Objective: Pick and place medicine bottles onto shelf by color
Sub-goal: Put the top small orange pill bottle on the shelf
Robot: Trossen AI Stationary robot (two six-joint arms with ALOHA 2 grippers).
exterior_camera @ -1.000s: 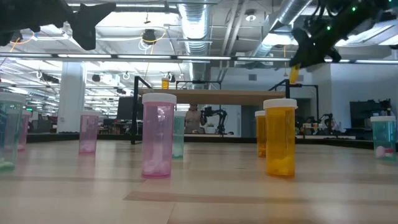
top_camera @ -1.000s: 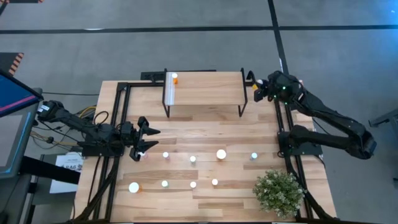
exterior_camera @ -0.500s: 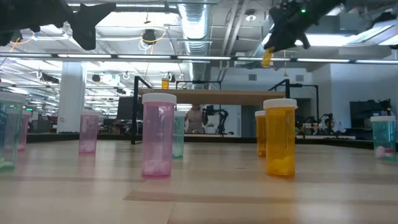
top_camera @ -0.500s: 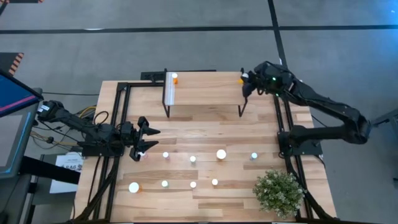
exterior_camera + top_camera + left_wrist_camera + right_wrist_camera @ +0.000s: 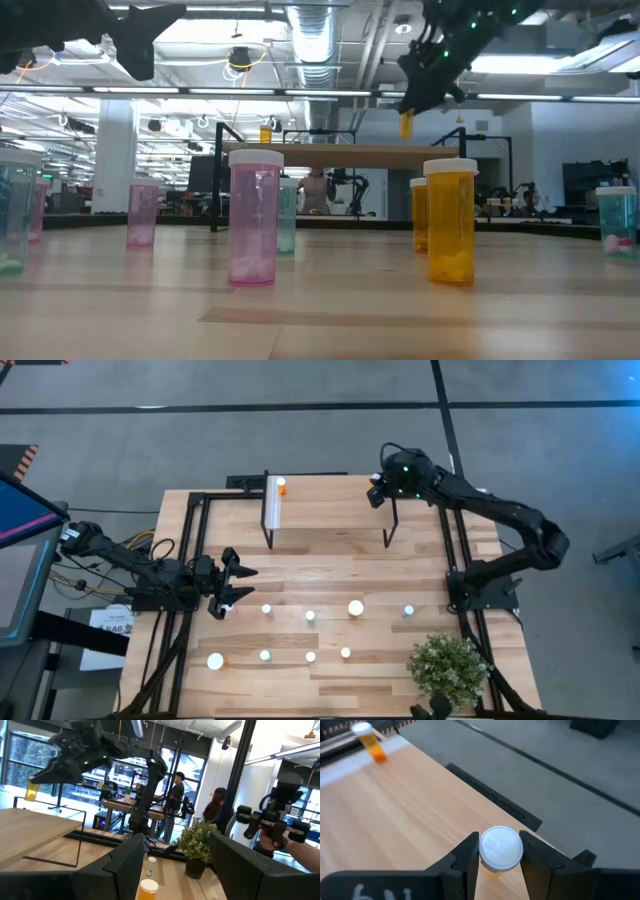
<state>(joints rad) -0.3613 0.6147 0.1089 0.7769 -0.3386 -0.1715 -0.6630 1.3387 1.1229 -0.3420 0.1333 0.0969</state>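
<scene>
The right tool is clamped on a small orange bottle with a white cap, one finger pressed to each side of it. It holds the bottle in the air over the right end of the shelf, near the far corner. From table height the bottle hangs upright below the tool, above the shelf top and not touching it.

At the shelf's other end a second orange bottle stands just beside the white strip.

The left tool waits high over the left side of the surface, its fingers spread apart with nothing between them.

More white-capped bottles stand scattered across the front half of the surface, among them a larger one in the middle and another large one toward the front left. A potted plant sits at the front right corner.
</scene>
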